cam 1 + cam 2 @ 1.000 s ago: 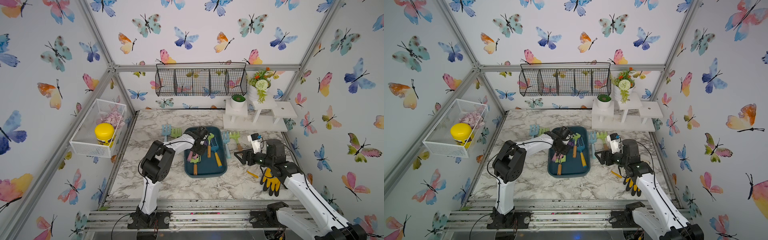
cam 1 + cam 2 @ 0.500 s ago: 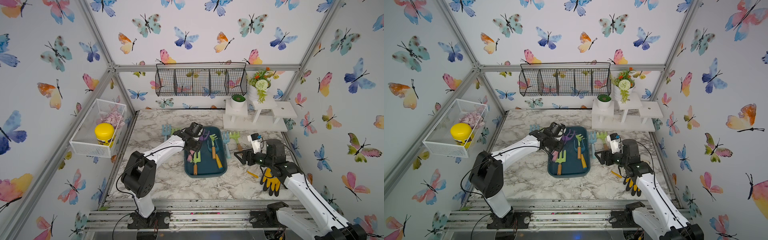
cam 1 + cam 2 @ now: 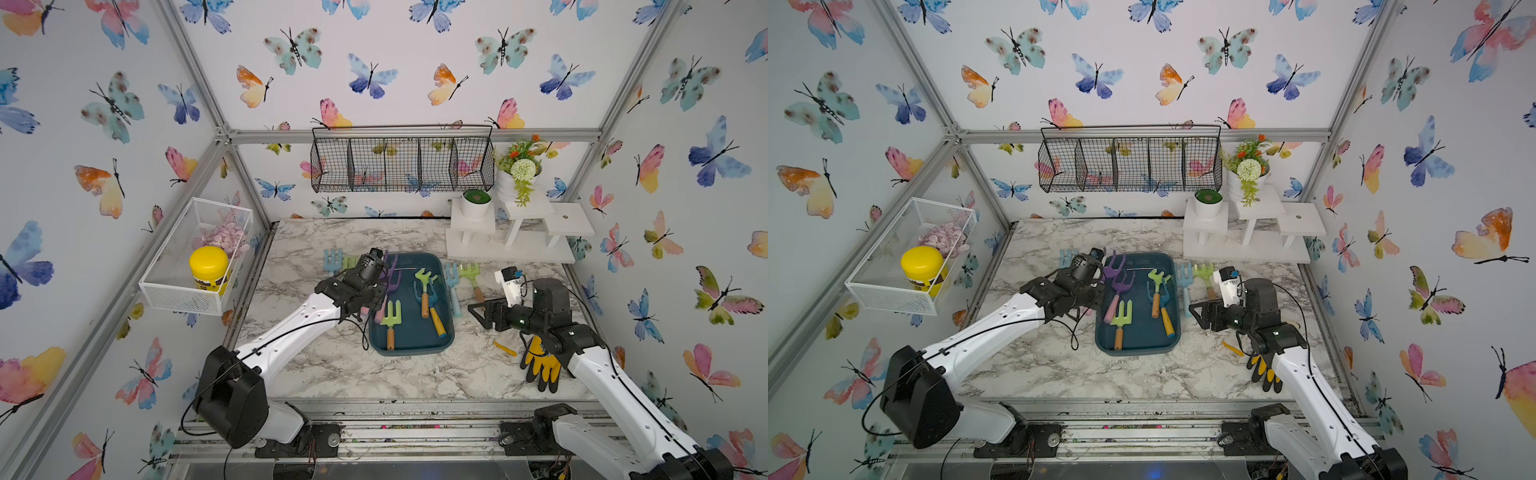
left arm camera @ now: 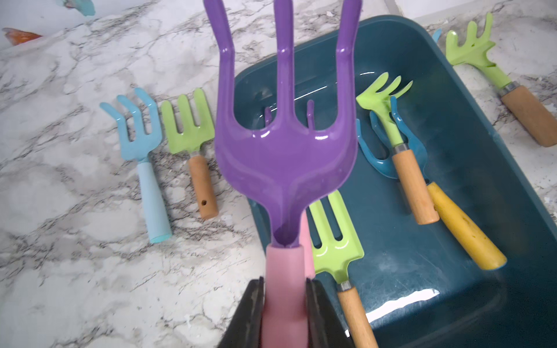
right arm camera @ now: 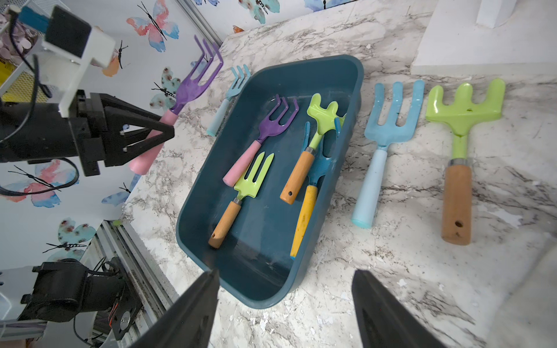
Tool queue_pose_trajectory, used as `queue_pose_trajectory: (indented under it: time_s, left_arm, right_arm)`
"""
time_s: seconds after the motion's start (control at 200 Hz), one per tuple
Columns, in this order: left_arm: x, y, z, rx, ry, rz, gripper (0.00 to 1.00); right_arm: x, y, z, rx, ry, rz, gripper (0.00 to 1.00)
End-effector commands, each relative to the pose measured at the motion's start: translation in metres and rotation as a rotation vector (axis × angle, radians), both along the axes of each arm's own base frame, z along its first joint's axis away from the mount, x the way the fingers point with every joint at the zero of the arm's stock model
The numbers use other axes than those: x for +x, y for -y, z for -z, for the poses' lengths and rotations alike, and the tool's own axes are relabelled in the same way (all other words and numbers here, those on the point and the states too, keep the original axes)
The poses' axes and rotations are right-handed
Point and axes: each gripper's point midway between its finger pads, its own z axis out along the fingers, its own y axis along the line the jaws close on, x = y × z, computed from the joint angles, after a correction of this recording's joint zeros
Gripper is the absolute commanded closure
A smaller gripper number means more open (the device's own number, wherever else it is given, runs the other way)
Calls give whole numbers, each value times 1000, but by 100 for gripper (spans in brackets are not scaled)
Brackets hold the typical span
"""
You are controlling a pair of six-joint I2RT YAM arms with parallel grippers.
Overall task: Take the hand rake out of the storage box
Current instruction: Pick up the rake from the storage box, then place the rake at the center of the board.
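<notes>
The left tool [image 4: 284,298] is clamped on the pink handle of a purple three-pronged plastic hand rake [image 4: 284,144]. It holds the rake lifted off the marble tabletop [image 3: 332,374] at the left rim of the shallow dark teal plastic storage box [image 3: 415,338], prongs toward the far edge. The box sits mid-tabletop, with four other garden tools [image 5: 253,177] inside. The right tool [image 5: 284,274] hovers near the box's right side, jaws spread, holding nothing.

left end effector [image 4: 284,283] | shifted left with purple hand rake [image 4: 283,156] | seemingly crossing storage box [image 4: 467,150] rim
</notes>
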Motion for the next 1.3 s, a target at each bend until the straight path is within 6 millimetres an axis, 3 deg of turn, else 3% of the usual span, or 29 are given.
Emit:
queue_pose_trajectory:
  time_s: [0.0,0.13,0.275,0.521,0.616,1.291]
  left_arm:
    - [-4,-32,-14,-8,88,-118,85]
    - [-17,-58,2,-15,93,-192,86]
    - [-19,-65,16,-41,90,-246,87]
    - [-34,-70,85,-46,-36,-278,87]
    - [-39,-69,102,-52,-80,-281,87]
    - [-42,-53,130,-65,-226,-279,85]
  right_arm:
    - [-6,-6,0,22,2,-37,24]
    - [-8,-7,-3,31,10,-44,24]
    - [-9,-8,-4,37,12,-52,24]
    - [-11,-9,-6,49,20,-60,24]
    - [-11,-10,-4,48,13,-65,24]
    - [-10,-9,-2,45,9,-59,24]
